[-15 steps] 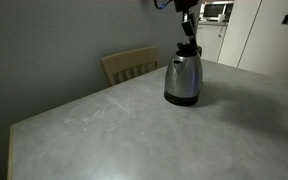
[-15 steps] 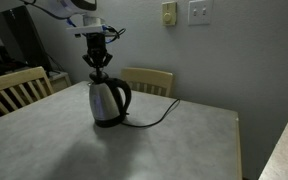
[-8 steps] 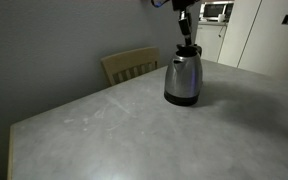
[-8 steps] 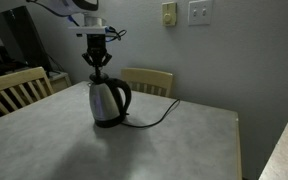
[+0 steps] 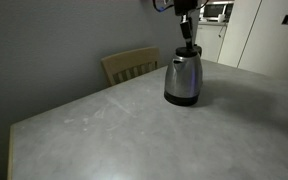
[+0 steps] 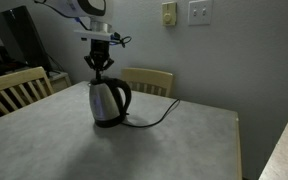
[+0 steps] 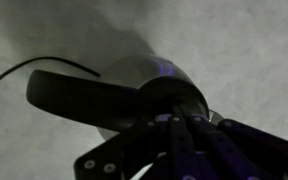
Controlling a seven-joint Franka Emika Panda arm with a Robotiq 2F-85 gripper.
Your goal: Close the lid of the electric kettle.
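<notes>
The electric kettle (image 5: 183,78) is brushed steel with a black base and handle, and stands on the grey table in both exterior views (image 6: 107,100). Its black round lid (image 7: 169,92) lies down flat on the kettle's top in the wrist view, with the black handle (image 7: 79,98) to its left. My gripper (image 5: 187,45) hangs straight above the kettle with its fingers shut together. The fingertips (image 6: 99,73) sit at the lid; I cannot tell whether they touch it. In the wrist view the shut fingers (image 7: 179,122) cover the lid's near edge.
The kettle's black cord (image 6: 154,119) runs across the table (image 6: 174,150) toward the wall. Wooden chairs (image 5: 130,65) (image 6: 149,80) (image 6: 14,88) stand at the table's edges. A silver microwave (image 5: 216,12) is far behind. Wall switches (image 6: 169,12) are on the wall.
The arm's wrist and upper part have shifted a little sideways above the kettle. The shut fingers stay at the kettle's top. The kettle has not moved.
</notes>
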